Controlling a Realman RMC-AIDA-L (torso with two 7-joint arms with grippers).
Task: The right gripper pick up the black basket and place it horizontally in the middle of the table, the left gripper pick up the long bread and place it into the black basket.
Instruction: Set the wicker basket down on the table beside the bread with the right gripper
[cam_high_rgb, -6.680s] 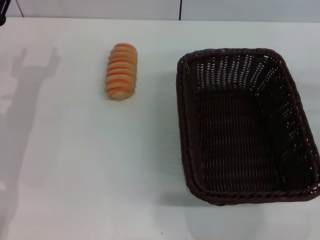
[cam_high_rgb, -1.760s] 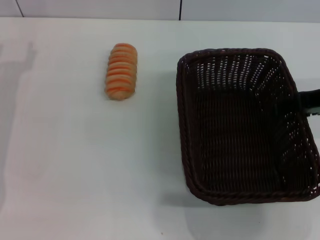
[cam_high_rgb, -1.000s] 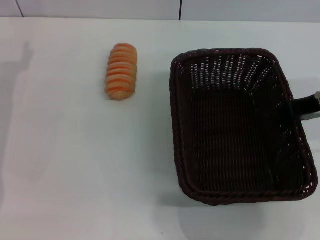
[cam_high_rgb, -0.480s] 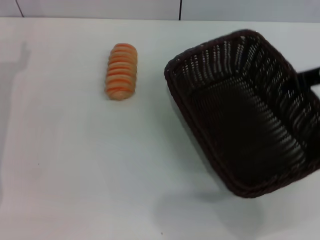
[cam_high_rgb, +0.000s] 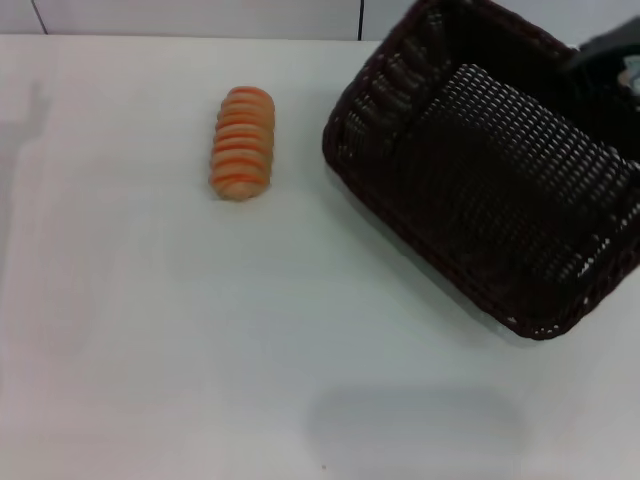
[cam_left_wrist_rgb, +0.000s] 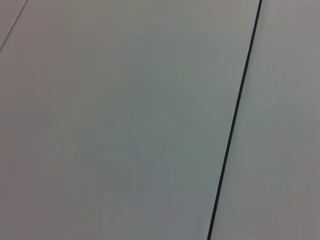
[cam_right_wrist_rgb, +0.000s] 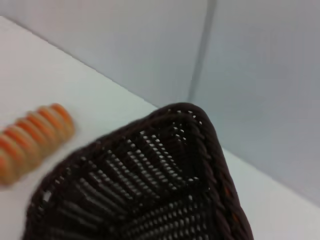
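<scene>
The black basket (cam_high_rgb: 490, 170) hangs tilted above the right side of the white table (cam_high_rgb: 150, 330), turned diagonally, its shadow on the tabletop below. My right gripper (cam_high_rgb: 600, 50) shows only as a dark shape at the basket's far right rim and is shut on that rim. The right wrist view shows the basket's corner (cam_right_wrist_rgb: 150, 190) close up. The long bread (cam_high_rgb: 242, 142), orange-tan with pale ridges, lies on the table left of the basket, apart from it; it also shows in the right wrist view (cam_right_wrist_rgb: 30, 140). My left gripper is out of view.
A pale wall with a dark vertical seam (cam_high_rgb: 360, 18) runs along the table's far edge. The left wrist view shows only a pale panel with a thin dark seam (cam_left_wrist_rgb: 235, 125).
My right gripper reached the basket's right rim, closed on it, lifted it off the table and swung it up and back, turning it diagonally. The bread has not moved.
</scene>
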